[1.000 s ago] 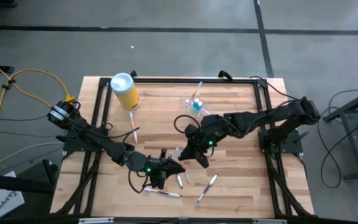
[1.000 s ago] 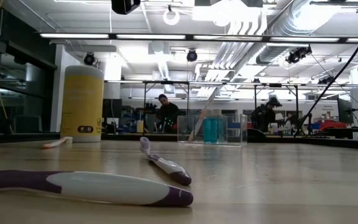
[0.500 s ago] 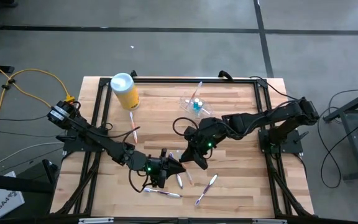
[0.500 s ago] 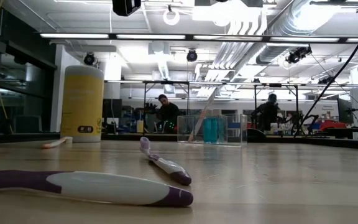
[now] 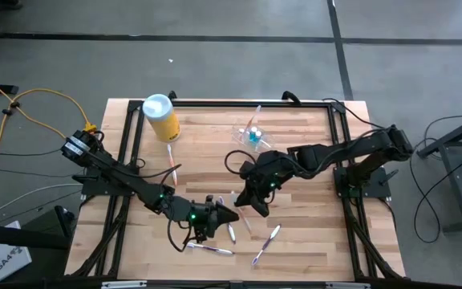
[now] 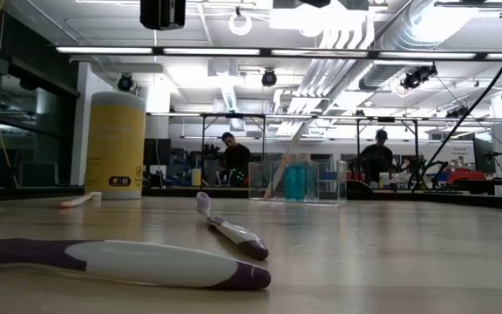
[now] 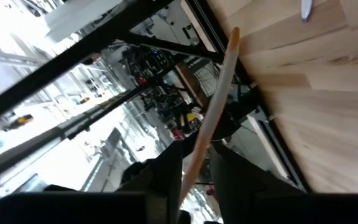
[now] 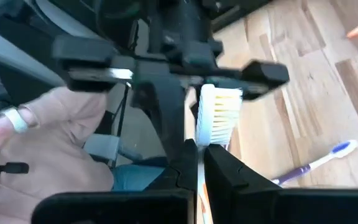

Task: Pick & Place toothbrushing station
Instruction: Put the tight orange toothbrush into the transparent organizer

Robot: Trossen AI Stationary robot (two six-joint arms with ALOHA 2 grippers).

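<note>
Fingers (image 8: pixel 194 155) of the right gripper (image 5: pixel 251 201) are clamped on a toothbrush (image 8: pixel 216 115), bristles just beyond the tips. Left gripper (image 5: pixel 215 215) fingers are letting go of the orange toothbrush (image 7: pixel 213 115). Station (image 5: pixel 251 132) sits well beyond; transport there is judged next.

Six toothbrushes (image 5: pixel 265 244), one holder cup (image 5: pixel 251 134), one canister (image 5: pixel 162 118).
</note>
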